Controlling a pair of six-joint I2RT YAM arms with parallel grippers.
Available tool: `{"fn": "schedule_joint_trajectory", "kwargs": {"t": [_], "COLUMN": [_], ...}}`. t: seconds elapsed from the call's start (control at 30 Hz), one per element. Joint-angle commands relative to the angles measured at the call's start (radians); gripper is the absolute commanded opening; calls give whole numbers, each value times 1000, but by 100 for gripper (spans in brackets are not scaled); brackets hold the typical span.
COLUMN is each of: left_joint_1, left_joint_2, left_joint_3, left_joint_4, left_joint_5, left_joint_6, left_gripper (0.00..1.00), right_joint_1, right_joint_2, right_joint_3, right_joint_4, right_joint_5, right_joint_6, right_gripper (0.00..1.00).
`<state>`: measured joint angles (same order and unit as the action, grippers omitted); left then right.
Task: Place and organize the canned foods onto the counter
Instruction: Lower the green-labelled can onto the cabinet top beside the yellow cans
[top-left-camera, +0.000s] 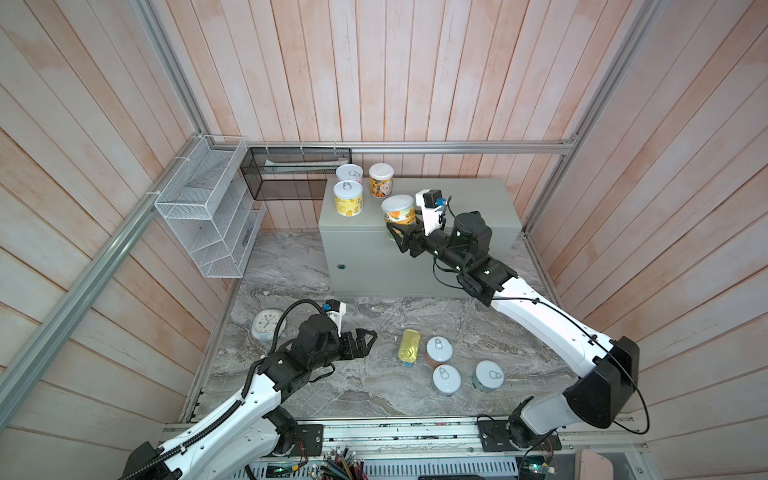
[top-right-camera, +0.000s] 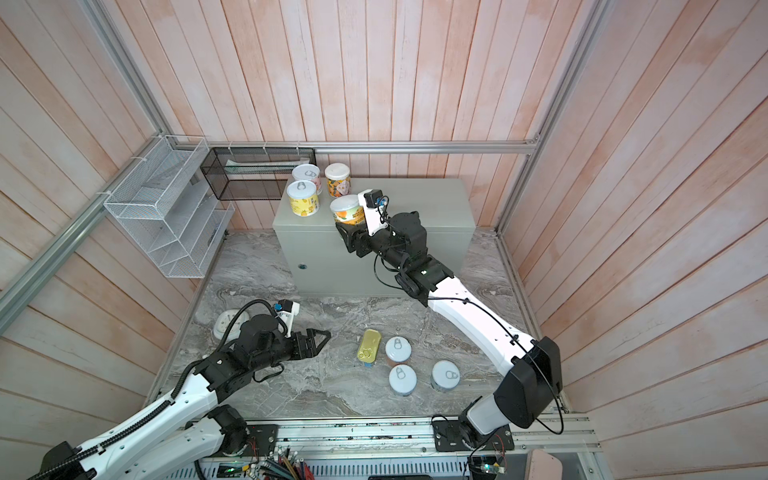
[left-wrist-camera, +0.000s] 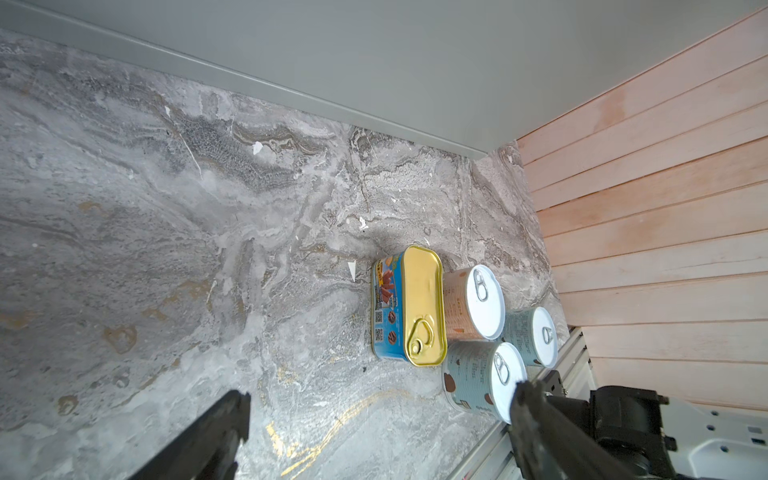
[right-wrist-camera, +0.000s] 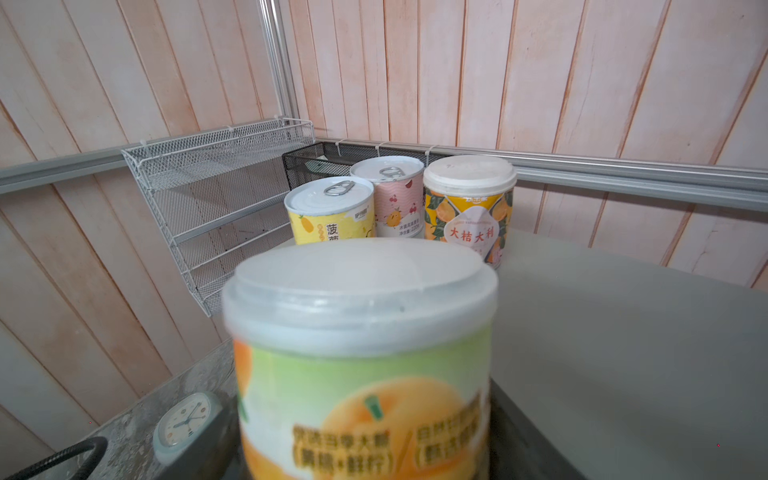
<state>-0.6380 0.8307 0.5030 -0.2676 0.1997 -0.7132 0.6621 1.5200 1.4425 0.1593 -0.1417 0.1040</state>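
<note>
Your right end effector (top-left-camera: 395, 237) grips a cylindrical plastic-lidded can (top-left-camera: 398, 208) at the metal table's (top-left-camera: 478, 208) edge; left end effector (top-left-camera: 371, 343) gapes open.

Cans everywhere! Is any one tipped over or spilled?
No. The cans and the gold tin all stand upright, even the green-and-orange can in the right gripper. Nothing spilled. Only the clock looks odd: it lies face-up on the marble.

I see left arm (top-left-camera: 232, 411), beside the clock (top-left-camera: 266, 326): white shells, black joints, ribbed black conduit (top-left-camera: 248, 382). Right arm (top-left-camera: 540, 320), away from it: same colours, thin loose cable (top-left-camera: 519, 298).
</note>
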Motion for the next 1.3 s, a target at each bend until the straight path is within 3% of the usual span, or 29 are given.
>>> {"fn": "schedule_joint_trajectory", "kwargs": {"t": [0.0,0.73,1.27], "left_joint_1": [-5,-7,-48], "left_joint_2": [-27,23,120], "left_joint_3": [-17,-26,-1], "left_joint_4": [1,39,101], "left_joint_5": [-22,2,27], "left_joint_6": [-17,-42,-62], "left_gripper": [100,100,100], "right_joint_1": [-11,-25,-25], "right_joint_2": [3,151,299], "right_joint_3": [78,61,205], "right_joint_4": [126,287,257], "right_joint_5": [-37,37,28], "right_joint_6": [1,-102,-110], "right_gripper": [66,67,69]}}
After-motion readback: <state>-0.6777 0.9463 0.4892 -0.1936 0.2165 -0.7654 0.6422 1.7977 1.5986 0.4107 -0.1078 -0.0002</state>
